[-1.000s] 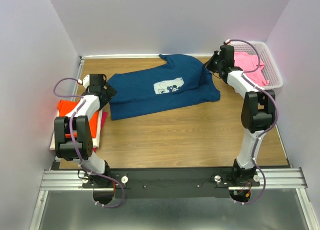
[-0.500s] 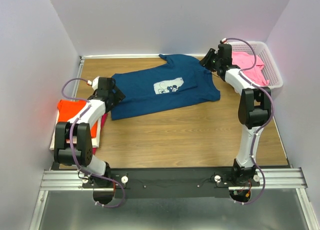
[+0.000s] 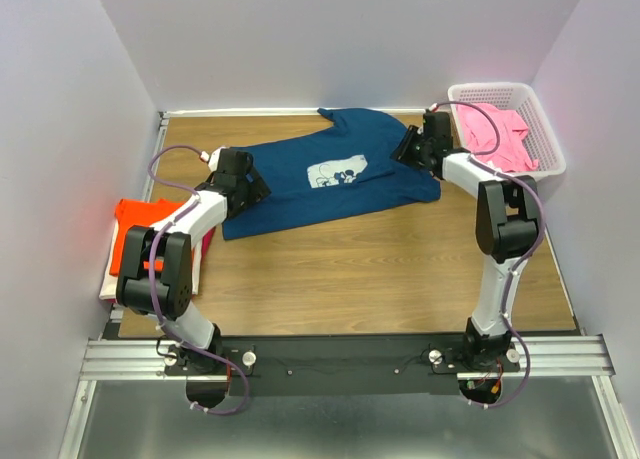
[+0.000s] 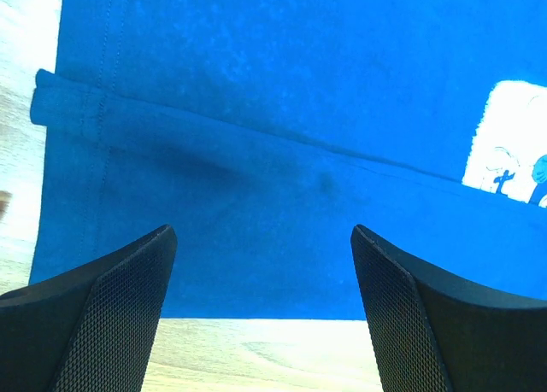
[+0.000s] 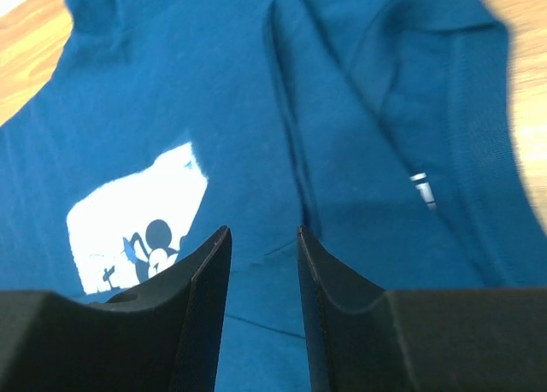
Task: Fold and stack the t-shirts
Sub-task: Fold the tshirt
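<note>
Wooden desk [image 3: 380, 269] carries the navy t-shirt [image 3: 300, 194] flat, print up; left jaws hang wide open over its hem end, right jaws part-open and empty above the collar end, likely poised to pinch both for folding

A printed tee [image 3: 330, 179] lies across the tabletop's [image 3: 380, 269] far half, folded tees [image 3: 130, 229] at its left edge, and a basket [image 3: 550, 164] holding another tee [image 3: 495, 129] in the far right corner.

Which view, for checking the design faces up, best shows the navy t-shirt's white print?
Top external: the white print lies unobstructed except its lower part, hidden by a fold. Left wrist catches only its edge; right wrist shows it partly behind a finger.
</note>
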Controlling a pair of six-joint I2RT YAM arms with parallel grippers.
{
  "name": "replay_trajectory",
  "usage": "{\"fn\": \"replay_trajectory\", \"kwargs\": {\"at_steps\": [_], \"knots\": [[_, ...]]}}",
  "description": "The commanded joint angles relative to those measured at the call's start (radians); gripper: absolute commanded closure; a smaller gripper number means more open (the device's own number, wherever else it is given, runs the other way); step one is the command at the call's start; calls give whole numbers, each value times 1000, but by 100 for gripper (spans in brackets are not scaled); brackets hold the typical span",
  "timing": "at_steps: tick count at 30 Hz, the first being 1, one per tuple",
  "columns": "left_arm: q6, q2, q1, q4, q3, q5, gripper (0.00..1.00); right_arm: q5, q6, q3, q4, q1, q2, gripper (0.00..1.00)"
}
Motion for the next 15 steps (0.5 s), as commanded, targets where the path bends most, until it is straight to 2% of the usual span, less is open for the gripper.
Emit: {"fn": "replay_trajectory", "kwargs": {"at_steps": [1,15], "knots": [[14,-4,-7,18,3,22,10,17,2,6,5,25,27,57],[40,-67,-7,-22,24,22,10,115,45,14,1,51,90,57]]}}
